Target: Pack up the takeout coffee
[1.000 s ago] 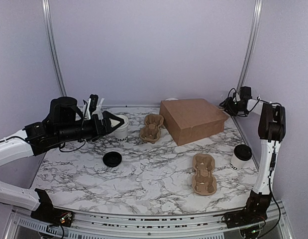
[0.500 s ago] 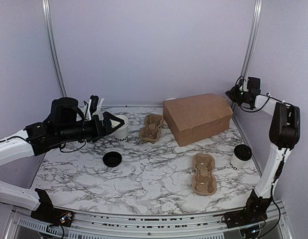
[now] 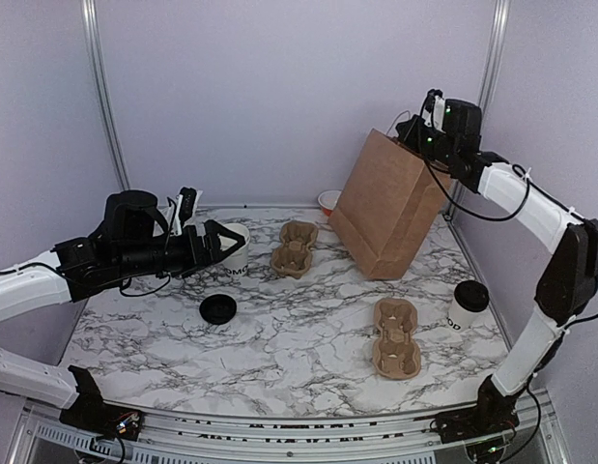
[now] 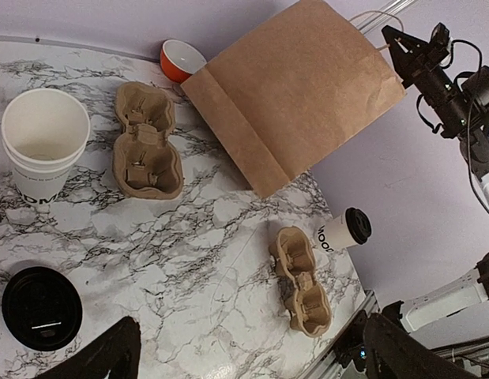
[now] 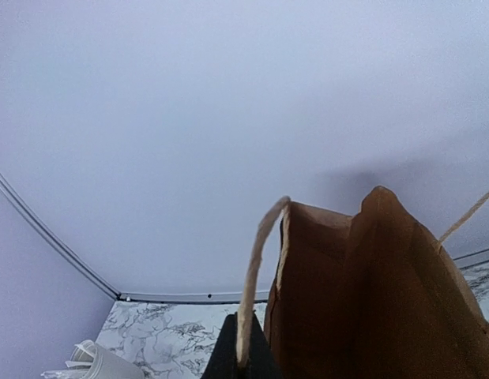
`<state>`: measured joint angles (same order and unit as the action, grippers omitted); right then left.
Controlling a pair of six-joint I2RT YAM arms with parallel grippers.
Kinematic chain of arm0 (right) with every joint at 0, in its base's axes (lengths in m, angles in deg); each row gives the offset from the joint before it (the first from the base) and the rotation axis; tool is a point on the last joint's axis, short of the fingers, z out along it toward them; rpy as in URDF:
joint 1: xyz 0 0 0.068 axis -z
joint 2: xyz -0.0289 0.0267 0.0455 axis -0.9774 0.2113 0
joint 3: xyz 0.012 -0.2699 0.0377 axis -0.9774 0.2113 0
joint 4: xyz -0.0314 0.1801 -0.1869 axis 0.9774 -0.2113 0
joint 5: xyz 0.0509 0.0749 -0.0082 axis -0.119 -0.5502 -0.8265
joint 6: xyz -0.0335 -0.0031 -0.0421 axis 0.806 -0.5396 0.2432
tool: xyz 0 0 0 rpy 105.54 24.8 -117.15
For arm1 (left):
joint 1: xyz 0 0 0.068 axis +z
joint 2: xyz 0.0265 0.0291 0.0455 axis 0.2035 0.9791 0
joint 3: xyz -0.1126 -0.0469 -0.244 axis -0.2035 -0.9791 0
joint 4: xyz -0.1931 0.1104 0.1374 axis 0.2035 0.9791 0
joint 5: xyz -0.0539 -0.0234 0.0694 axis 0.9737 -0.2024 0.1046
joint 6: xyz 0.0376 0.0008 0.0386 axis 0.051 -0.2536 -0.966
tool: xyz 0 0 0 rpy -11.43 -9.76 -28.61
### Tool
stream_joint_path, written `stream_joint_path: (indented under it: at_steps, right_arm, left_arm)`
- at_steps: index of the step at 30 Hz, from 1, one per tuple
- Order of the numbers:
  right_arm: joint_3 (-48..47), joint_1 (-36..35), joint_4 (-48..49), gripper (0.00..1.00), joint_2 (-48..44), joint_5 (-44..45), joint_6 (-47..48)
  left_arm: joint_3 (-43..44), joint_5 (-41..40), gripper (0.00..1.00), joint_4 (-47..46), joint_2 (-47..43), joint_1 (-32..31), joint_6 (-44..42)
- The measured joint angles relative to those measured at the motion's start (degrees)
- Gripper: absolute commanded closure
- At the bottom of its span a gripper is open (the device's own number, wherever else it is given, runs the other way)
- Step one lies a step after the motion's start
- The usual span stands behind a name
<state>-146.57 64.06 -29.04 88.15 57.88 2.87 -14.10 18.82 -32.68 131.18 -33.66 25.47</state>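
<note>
Top external view: the takeout coffee [image 3: 467,304] stands upright with its black lid on near the right edge of the desk [image 3: 299,372], just beside the nearer pulp carrier [image 3: 396,338] but not touching it. At the far right corner a brown paper bag [image 3: 390,203] leans tilted, its base on the desk. The right gripper [image 5: 246,351] is clamped on the bag's twine handle [image 5: 256,260], holding the top up. The left gripper [image 3: 219,242] hangs over the far left part of the desk with fingers spread wide and nothing between them, beside an uncovered white cup [image 4: 43,142]. A loose black lid [image 4: 40,306] lies nearer the front. A second carrier [image 4: 145,140] sits between that cup and the bag, and a red bowl [image 4: 182,60] is at the far edge.
</note>
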Motion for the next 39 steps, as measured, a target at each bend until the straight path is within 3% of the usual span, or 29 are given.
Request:
stream_joint_path:
  at_steps: [6,16,28,39]
  right_arm:
    - [-3.48,-9.6,-4.68,1.0,-2.08,10.58,6.56]
    - [-7.61,-22.73,-9.73,1.0,-4.68,18.32,13.29]
    - [-8.22,-47.36,-15.5,1.0,-9.97,28.28,16.09]
    - [-6.6,-56.11,-16.9,1.0,-9.16,29.35,15.61]
  left_arm:
    - [0.0,0.42,0.01,-0.09,0.13,0.0,-0.35]
    - [0.24,2.27,0.01,-1.03,4.2,0.0,-0.61]
    - [5.6,1.46,0.01,-1.4,14.6,0.0,-0.74]
    - [1.07,2.62,0.01,-2.64,15.04,-0.81,2.27]
